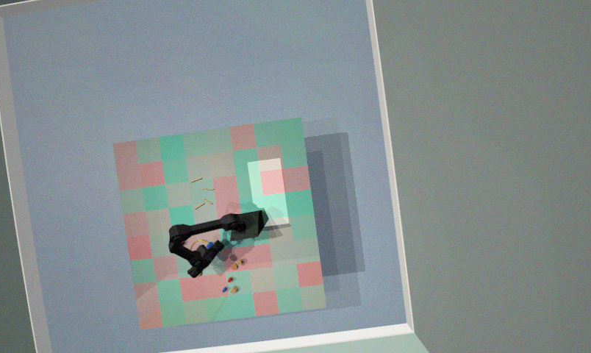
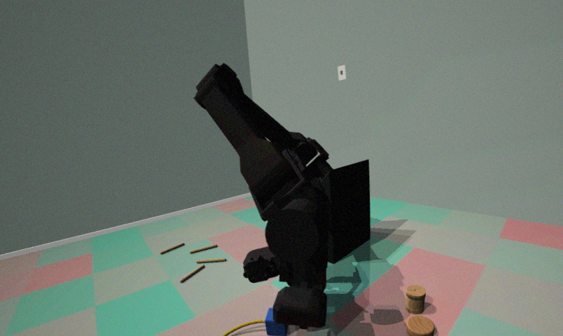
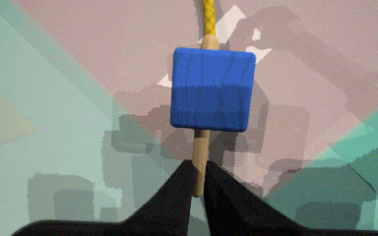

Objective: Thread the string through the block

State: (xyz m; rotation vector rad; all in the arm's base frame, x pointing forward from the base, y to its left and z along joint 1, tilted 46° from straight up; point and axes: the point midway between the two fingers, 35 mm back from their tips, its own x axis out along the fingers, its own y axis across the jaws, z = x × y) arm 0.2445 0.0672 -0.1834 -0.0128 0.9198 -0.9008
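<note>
The blue block stands on the table, partly covered by the arm in the exterior view. The thin wooden stick runs through the block. Its near part shows between block and fingers, and a short tan end shows on the far side, joined to the yellow string. My gripper is shut on the stick's near part, close to the block but with a small gap. The string's other end goes under the arm in the top view; I cannot make out the button.
Several loose sticks, one of them the nearest stick, lie beyond the arm. A wooden spool and a wooden disc stand to the side, with a red piece and a small blue piece farther off.
</note>
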